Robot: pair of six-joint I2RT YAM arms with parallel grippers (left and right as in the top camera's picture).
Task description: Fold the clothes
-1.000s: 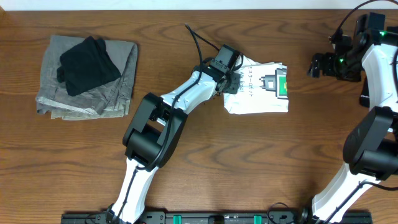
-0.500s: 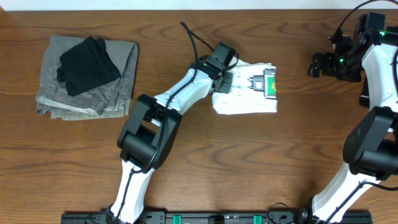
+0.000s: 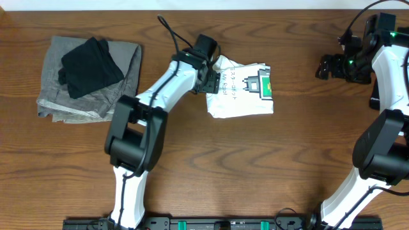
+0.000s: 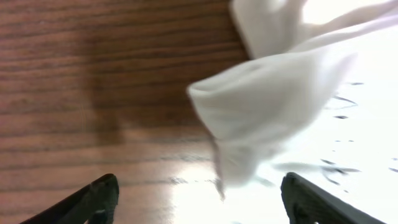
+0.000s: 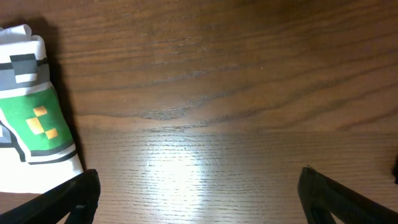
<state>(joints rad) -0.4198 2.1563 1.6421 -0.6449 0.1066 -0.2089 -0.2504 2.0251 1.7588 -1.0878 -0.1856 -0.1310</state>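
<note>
Leftward the shirt (image 3: 241, 96) has slid with the left gripper (image 3: 213, 82), whose jaws now stand spread at its left edge, perhaps touching a fold; the right gripper (image 3: 326, 66) is also spread, well apart.

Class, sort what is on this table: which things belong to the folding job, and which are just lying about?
Job in hand: white T-shirt; left gripper, open at its edge.
Lying about: grey cloth pile; black garment on top of it.

T-shirt (image 3: 241, 102) lies on the table (image 3: 255, 166); garment stack (image 3: 89, 80) well left.
</note>
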